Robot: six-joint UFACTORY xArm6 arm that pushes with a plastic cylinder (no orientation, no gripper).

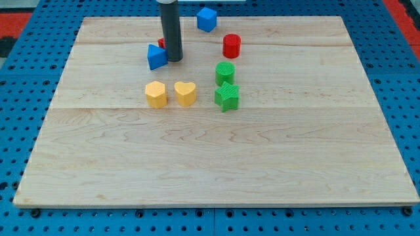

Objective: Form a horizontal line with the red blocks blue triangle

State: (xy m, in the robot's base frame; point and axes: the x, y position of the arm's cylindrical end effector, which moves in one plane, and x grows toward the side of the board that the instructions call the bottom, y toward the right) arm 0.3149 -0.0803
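The blue triangle [156,57] lies in the upper left part of the board. My tip [174,59] stands right beside it, on its right. The rod hides most of one red block [161,43], of which only a sliver shows just above the blue triangle. A red cylinder [231,46] stands apart, further to the view's right, at about the same height as the triangle.
A blue cube [207,19] sits near the board's top edge. A green cylinder [225,73] and a green star [227,96] stand below the red cylinder. A yellow hexagon [155,94] and a yellow heart [186,93] lie below the triangle.
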